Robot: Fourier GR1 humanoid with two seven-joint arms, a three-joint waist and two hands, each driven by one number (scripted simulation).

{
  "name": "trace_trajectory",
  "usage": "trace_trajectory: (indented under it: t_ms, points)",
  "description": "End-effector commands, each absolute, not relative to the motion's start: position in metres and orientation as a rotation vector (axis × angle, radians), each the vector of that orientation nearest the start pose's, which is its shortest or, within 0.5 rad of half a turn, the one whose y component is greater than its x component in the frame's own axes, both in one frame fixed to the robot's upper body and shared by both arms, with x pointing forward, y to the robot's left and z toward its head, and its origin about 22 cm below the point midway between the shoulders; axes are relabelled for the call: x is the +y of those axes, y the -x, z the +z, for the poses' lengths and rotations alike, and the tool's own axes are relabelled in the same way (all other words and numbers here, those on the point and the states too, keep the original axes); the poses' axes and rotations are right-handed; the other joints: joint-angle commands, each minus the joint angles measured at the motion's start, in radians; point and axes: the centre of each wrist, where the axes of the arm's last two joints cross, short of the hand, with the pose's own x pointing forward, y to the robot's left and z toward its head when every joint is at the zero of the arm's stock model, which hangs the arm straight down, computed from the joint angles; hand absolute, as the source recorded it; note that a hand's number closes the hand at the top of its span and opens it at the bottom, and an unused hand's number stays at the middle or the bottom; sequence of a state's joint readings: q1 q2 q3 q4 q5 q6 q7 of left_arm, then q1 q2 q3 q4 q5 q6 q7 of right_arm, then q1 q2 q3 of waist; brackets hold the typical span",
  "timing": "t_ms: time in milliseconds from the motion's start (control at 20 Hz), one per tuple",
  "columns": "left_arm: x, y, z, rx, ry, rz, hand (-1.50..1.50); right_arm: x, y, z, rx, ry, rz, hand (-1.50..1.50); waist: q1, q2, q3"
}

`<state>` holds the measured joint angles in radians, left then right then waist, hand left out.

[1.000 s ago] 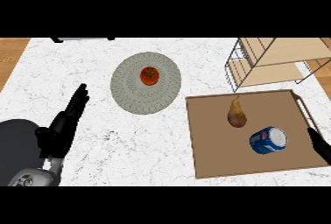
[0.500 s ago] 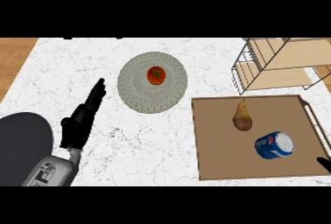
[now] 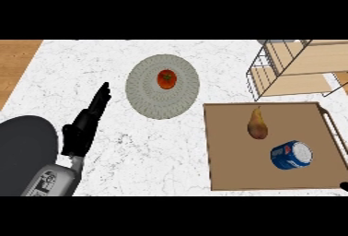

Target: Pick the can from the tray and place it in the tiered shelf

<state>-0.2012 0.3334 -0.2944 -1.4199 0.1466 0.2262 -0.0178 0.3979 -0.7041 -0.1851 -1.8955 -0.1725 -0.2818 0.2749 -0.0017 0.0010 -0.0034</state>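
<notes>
A blue and white can (image 3: pixel 292 155) stands upright in the brown tray (image 3: pixel 231 152), in the tray's right half near its front. The tiered shelf (image 3: pixel 299 64), wire-framed with pale wooden boards, stands behind the tray at the top right. My left hand (image 3: pixel 85 124) is open on the counter at the left, fingers straight and pointing away, far from the can. Only a small black tip of my right hand (image 3: pixel 345 185) shows at the lower right edge, just beyond the tray's front right corner.
A pear (image 3: pixel 256 124) lies in the tray behind and left of the can. A round grey plate (image 3: pixel 153 99) holding a tomato (image 3: pixel 166 78) sits on the white marble counter left of the tray. The counter's left edge meets wooden floor (image 3: pixel 14 64).
My right hand has slid down and right until almost out of view. My left hand now sits further right, and the tray, plate and shelf have shifted right in the picture.
</notes>
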Motion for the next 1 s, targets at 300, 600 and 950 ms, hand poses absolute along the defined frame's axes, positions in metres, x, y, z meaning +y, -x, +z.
trace_trajectory:
  t_ms: [300, 600, 950]
  points:
    - [0.235, -0.284, 0.028, -1.579, -0.112, -0.255, 0.0, -0.353, -0.163, 0.165, -0.951, 0.815, 0.43, -1.5, 0.002, -0.002, 0.002]
    - [0.228, -0.28, 0.028, -1.574, -0.093, -0.26, 0.0, -0.324, -0.18, 0.165, -0.951, 0.817, 0.419, -1.5, 0.006, -0.001, 0.003]
    - [0.217, -0.283, 0.017, -1.561, -0.106, -0.261, 0.0, -0.287, -0.183, 0.168, -0.963, 0.842, 0.403, -1.5, 0.003, -0.001, 0.003]
